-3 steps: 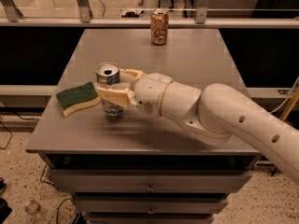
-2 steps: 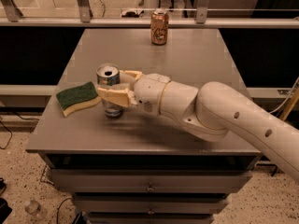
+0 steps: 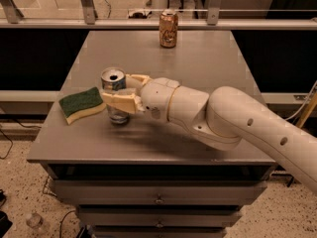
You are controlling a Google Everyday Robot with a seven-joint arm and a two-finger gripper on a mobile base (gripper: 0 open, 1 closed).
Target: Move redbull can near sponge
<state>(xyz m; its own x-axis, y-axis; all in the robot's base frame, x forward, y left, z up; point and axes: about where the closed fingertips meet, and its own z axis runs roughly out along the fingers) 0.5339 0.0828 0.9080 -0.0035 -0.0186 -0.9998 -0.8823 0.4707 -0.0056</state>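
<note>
Nothing but the claw is moved since a second ago: redbull can [image 3: 113, 79] stays between the claw's opening fingers on desk [image 3: 198, 53], just beside sponge [image 3: 79, 103]; release judged under way.

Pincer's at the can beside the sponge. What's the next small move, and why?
Probably keep opening the pincer: its fingers are parting around the slim blue-and-silver can, which seems to stand upright on the grey metal table, close beside the flat green-topped yellow sponge, apart from it.
</note>
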